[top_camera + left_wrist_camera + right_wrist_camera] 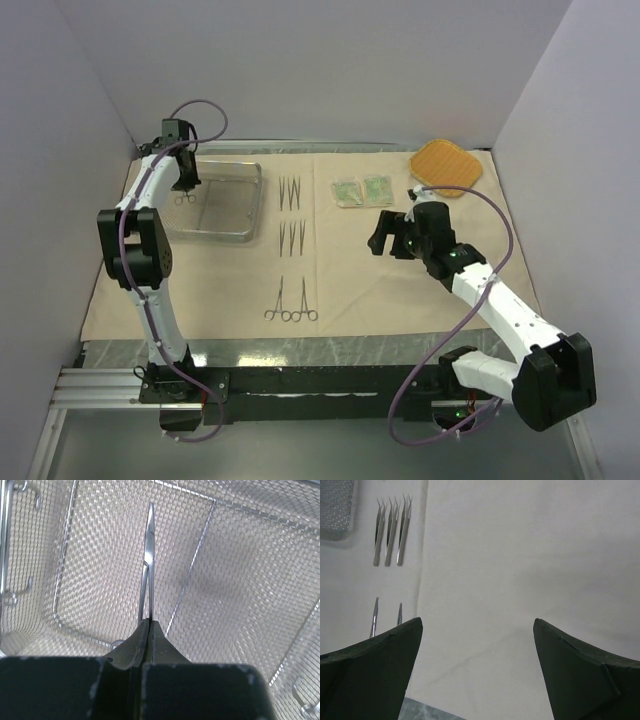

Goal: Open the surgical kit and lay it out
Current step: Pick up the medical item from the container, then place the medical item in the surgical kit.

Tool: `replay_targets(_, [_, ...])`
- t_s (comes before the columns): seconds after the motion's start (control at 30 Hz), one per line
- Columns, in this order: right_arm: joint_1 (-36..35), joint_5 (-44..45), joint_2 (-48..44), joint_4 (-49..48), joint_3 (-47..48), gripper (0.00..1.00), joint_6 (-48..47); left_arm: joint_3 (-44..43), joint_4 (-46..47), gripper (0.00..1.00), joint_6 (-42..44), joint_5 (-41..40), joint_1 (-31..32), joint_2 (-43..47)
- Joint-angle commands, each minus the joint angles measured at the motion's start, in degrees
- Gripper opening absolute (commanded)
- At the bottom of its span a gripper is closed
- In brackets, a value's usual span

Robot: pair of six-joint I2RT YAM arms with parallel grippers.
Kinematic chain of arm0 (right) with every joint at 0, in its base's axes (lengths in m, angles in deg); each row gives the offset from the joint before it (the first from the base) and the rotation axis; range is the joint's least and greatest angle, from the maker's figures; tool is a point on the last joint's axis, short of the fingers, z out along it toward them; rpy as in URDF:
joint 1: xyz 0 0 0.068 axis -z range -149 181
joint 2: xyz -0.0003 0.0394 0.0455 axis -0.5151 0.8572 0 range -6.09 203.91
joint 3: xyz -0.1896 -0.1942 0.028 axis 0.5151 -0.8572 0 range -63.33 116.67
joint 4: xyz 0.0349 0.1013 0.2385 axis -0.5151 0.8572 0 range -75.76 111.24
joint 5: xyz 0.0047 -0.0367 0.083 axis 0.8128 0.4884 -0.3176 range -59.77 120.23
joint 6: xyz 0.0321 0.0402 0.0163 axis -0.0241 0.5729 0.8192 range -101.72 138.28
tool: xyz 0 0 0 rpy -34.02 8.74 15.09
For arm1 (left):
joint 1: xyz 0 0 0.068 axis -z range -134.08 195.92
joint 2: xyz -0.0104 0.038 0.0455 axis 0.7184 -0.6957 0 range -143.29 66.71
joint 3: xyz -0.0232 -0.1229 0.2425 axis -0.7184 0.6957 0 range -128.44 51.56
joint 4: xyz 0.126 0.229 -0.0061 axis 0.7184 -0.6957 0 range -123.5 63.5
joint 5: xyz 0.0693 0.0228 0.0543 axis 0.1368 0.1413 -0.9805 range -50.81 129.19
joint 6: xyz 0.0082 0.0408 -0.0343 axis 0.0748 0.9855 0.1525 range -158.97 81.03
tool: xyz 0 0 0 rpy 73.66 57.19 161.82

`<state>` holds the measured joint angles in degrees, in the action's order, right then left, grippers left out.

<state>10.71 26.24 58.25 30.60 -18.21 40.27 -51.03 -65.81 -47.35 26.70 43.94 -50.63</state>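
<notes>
The beige cloth (400, 290) lies spread flat over the table. The steel wire-mesh tray (232, 205) stands on its far left part. My left gripper (185, 184) hangs above the tray, shut on a ring-handled forceps (148, 565) whose tip points away over the mesh (240, 580). Tweezers lie in two small groups (290, 190) (292, 237) right of the tray. Two more forceps (291, 304) rest nearer the front. Two green-white packets (348, 192) (377, 188) sit further right. My right gripper (384, 232) hovers open above bare cloth (520, 555), nothing between its fingers.
An orange woven pad (446, 165) lies at the cloth's far right corner. In the right wrist view, tweezers (392, 530) and a tray corner (337, 510) show at the upper left, and forceps tips (374, 615) beside the left finger. Purple-grey walls enclose the table.
</notes>
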Motion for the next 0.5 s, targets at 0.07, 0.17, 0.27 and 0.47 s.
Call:
replay_targets(0.07, [0.26,0.03,-3.42,0.43,3.04,1.0,0.24,3.68,-4.81,0.01,-5.23,-4.12,6.63,10.7])
replay_targets(0.17, [0.34,-0.58,-4.83,0.34,2.16,1.0,0.59,10.09,-5.78,0.01,-8.39,-5.26,10.23,17.02])
replay_targets(0.27, [0.26,-1.28,-6.15,0.43,1.46,1.0,1.11,16.51,-7.0,0.01,-12.42,-6.93,14.1,23.62])
replay_targets(0.47, [-0.18,-3.04,-8.26,-0.8,-1.0,1.0,2.61,25.92,-12.0,0.01,-22.09,-10.0,23.94,34.87])
